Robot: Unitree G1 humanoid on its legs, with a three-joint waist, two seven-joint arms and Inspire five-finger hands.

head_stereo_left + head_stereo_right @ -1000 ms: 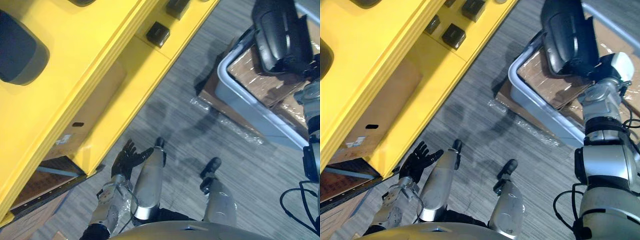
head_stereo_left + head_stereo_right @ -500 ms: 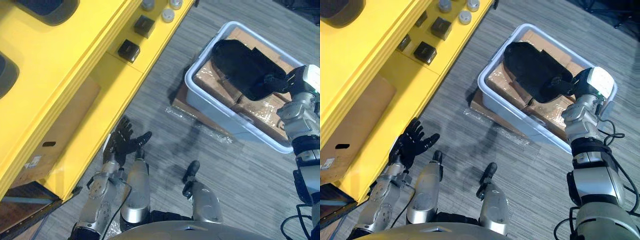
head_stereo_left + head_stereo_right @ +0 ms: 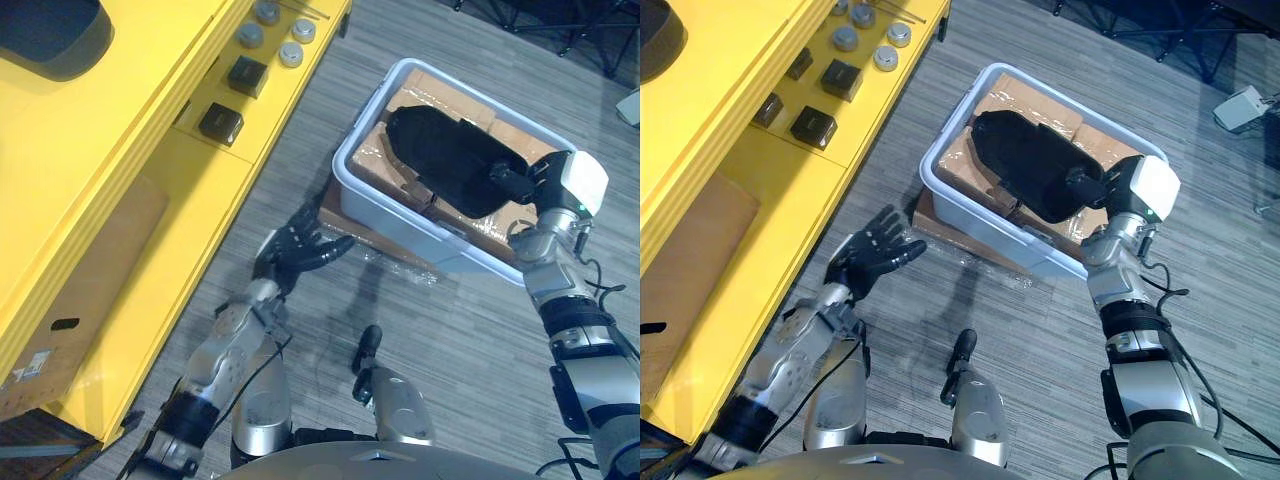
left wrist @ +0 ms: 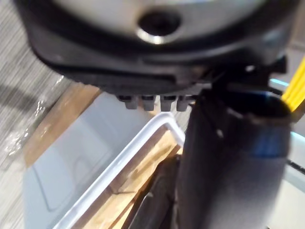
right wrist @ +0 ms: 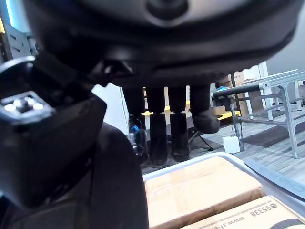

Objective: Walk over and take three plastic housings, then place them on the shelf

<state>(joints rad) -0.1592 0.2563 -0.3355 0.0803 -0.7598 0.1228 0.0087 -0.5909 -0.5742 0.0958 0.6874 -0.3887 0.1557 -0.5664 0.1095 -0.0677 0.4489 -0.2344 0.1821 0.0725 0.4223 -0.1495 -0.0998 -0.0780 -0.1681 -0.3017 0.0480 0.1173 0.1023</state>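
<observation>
At the right of the frame the right hand (image 3: 1108, 185) is curled round the near end of one black plastic housing (image 3: 1025, 165), pinching it. The housing hangs over a single grey bin (image 3: 985, 222). Its long axis runs on a slant across the bin, with the free end pointing to the upper left, towards the shelf. Whether it rests on the film-wrapped brown boxes (image 3: 1025, 95) in the bin cannot be told, and it hides too much of them for a count.

At lower left the left hand (image 3: 872, 258) is empty, its fingers spread, above the grey floor (image 3: 1040, 335) near the bin's nearest corner. Half a second ago this hand was beside the shelf's base, well apart from the bin. The housing was over the bin then too, in the same hand. The whole view has swung since, so the shelf takes up less of it.

Along the left edge stands the yellow shelf (image 3: 740, 200). It carries four dark square blocks (image 3: 813, 125) and at least four round silver discs (image 3: 885, 57). A second dark housing (image 3: 50, 35) lies on its top level in the upper left corner.
</observation>
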